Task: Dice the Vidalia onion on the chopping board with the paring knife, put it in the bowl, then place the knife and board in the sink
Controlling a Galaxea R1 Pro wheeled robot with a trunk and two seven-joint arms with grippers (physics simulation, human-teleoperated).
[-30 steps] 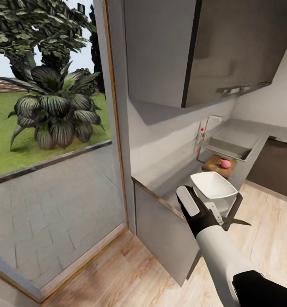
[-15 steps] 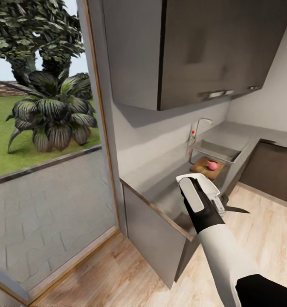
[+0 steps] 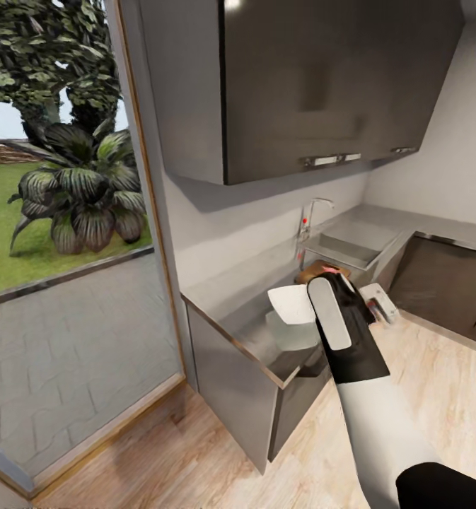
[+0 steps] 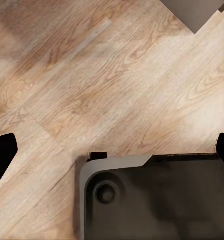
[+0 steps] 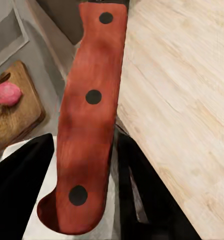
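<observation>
Head view first: the right arm is reaching forward over the near end of the countertop [image 3: 223, 297], its right gripper [image 3: 368, 304] partly hiding the bowl [image 3: 288, 305], which is sitting on the counter. Beyond it, the chopping board [image 3: 314, 271] is lying just before the sink [image 3: 347, 247], with a sliver of the pink onion [image 3: 329, 268] showing on it; a tap [image 3: 310, 215] is rising behind.

Left wrist view: the left gripper [image 4: 112, 150] is hanging over the wooden floor [image 4: 117, 75] above the robot's dark base [image 4: 157, 200], its fingers standing wide apart and holding nothing.

Right wrist view: the paring knife [image 5: 89, 115] is filling the frame, its red handle clamped between the right gripper's dark fingers [image 5: 19, 190]. The board and onion are showing beyond, beside the bowl's white edge.

Judging by this, the robot is closing in to dice. Doing it well means stopping the base squarely before the board, keeping the blade pointing down and away from the bowl, and lowering it onto the onion's middle without nudging it off the board.
</observation>
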